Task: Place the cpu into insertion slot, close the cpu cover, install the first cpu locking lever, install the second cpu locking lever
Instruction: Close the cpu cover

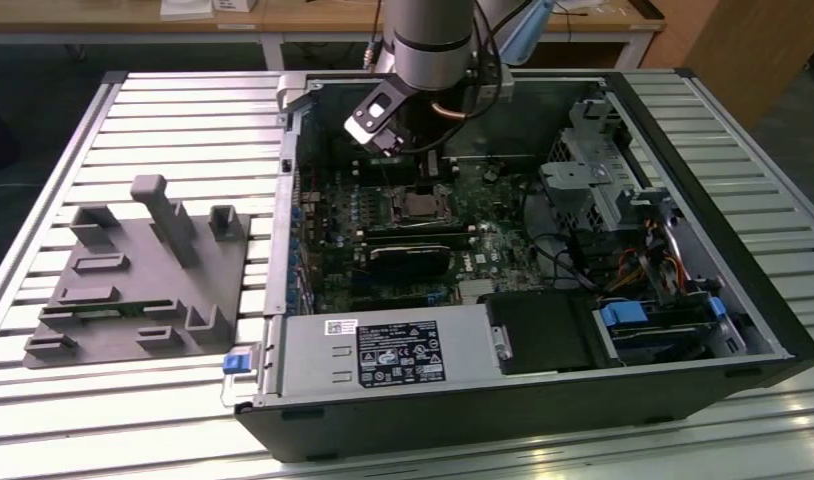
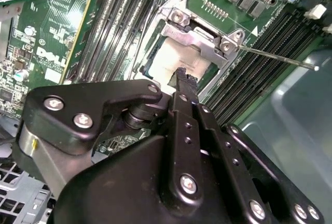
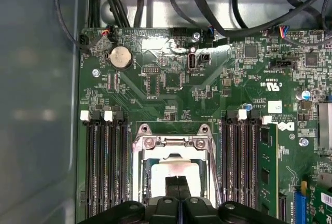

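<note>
Nearest the lens, the black tool (image 2: 182, 76) has its fingers (image 3: 174, 187) pressed together with nothing between them. Its tip is low over the cpu (image 3: 158, 180), perhaps touching it. That pale chip sits in the insertion slot (image 3: 145, 182) on the green motherboard (image 3: 171, 79). The silvery cpu cover (image 3: 174, 142) lies down over the slot, and one thin locking lever (image 2: 280, 58) juts out from the slot's corner.
</note>
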